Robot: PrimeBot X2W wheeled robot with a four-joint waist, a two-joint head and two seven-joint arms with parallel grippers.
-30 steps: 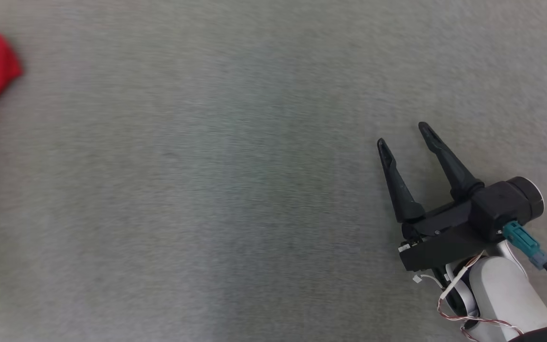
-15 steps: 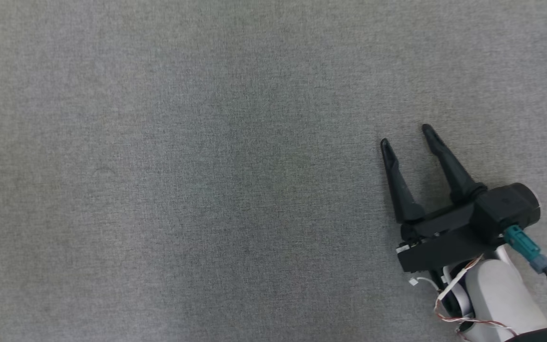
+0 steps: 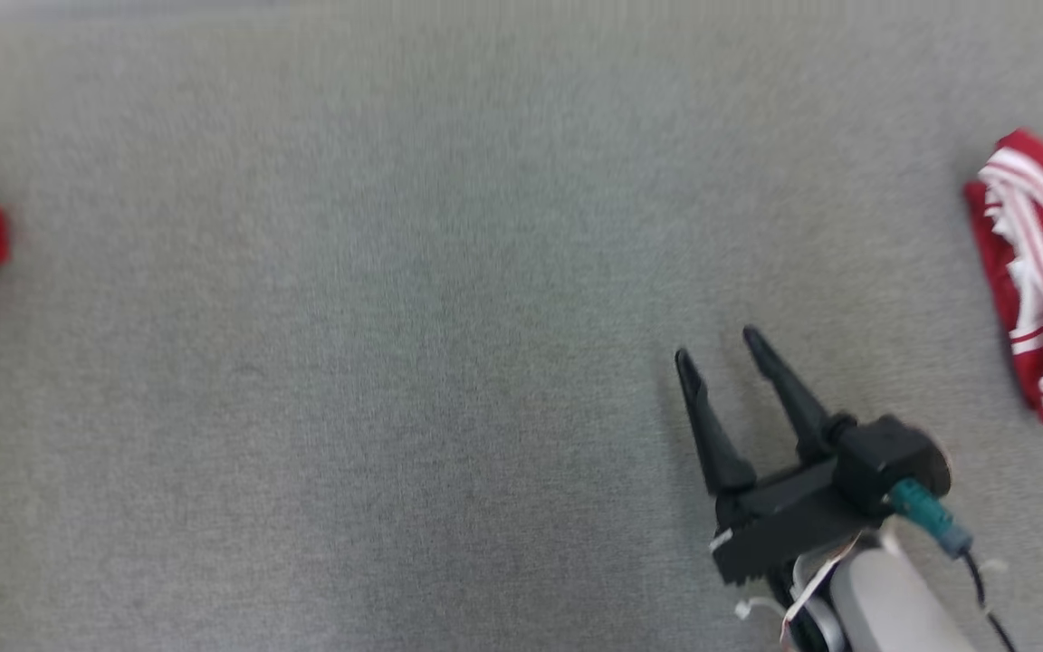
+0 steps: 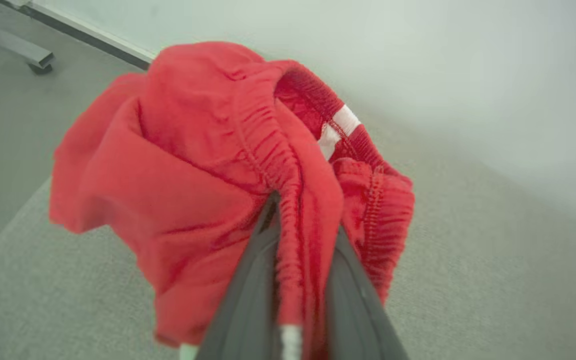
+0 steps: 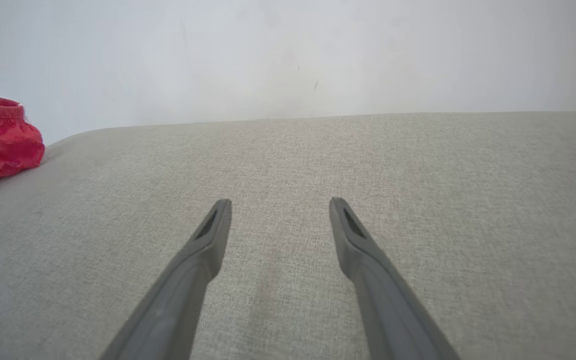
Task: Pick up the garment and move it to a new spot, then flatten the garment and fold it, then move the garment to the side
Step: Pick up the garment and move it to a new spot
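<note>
The left gripper (image 4: 304, 220) was clamped narrow on the gathered elastic waistband of the red garment (image 4: 193, 150), which hung bunched around its fingers close to the left edge of the grey cloth-covered surface (image 3: 413, 380), with floor showing just past that edge. The pinch caught only a thin ridge of waistband, so I judged a quick swing could pull it free and drop the garment over the edge. The loose folds could also drag and land in a lump that would be hard to flatten. The right gripper (image 3: 718, 346) stood wide and empty above bare cloth. A striped red garment (image 3: 1042, 281) lay folded at the right edge and might be mistaken for the first. No box or basket was seen, and both garments were out in the open.
</note>
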